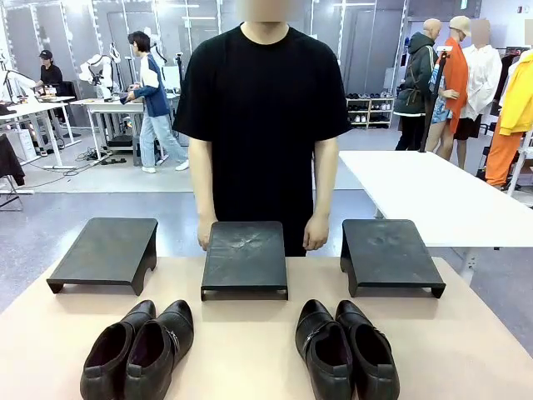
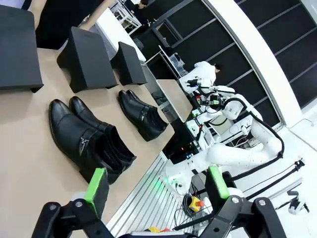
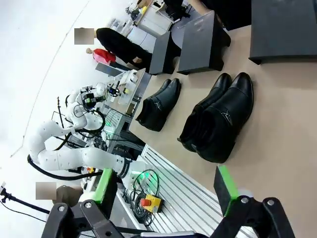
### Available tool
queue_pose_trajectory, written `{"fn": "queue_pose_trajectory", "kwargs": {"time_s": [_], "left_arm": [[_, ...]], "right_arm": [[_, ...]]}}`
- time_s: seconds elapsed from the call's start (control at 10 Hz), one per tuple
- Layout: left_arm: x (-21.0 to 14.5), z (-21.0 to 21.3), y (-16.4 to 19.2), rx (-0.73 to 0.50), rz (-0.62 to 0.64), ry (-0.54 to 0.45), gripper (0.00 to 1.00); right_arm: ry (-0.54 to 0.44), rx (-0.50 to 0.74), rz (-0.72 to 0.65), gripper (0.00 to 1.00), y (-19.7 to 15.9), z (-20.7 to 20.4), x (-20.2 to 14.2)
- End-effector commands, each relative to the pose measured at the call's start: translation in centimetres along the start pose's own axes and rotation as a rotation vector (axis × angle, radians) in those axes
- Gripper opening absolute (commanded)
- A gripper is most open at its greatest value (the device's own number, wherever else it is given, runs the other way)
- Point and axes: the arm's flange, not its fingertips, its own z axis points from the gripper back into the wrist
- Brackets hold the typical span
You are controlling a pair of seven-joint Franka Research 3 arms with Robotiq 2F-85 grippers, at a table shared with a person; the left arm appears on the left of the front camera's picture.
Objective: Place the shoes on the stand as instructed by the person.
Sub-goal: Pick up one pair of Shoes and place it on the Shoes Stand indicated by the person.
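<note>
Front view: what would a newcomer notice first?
The person in a black T-shirt fills the far side, standing right behind the middle stand. The left stand and right stand flank it in a row. Nearer the camera lie two pairs of glossy black shoes, the left pair and right pair, toes toward the stands.

Two pairs of glossy black leather dress shoes [image 1: 158, 343] (small metal buckles [image 1: 173, 337]), three matt dark-grey slab stands [image 1: 244, 257], smooth matt beige tabletop [image 1: 241, 354]
</note>
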Motion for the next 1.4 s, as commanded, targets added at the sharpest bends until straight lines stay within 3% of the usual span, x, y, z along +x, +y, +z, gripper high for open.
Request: {"fn": "queue_pose_trajectory", "kwargs": {"time_s": [0.0,1.3], "left_arm": [[-0.60,0.35,0.08,0.002,0.003,0.007,1.00],[-0.60,0.35,0.08,0.002,0.003,0.007,1.00]], "right_arm": [[-0.005,0.000,-0.019,1.00,-0.14,0.40,-0.22],[-0.005,0.000,-0.019,1.00,-0.14,0.40,-0.22]]}}
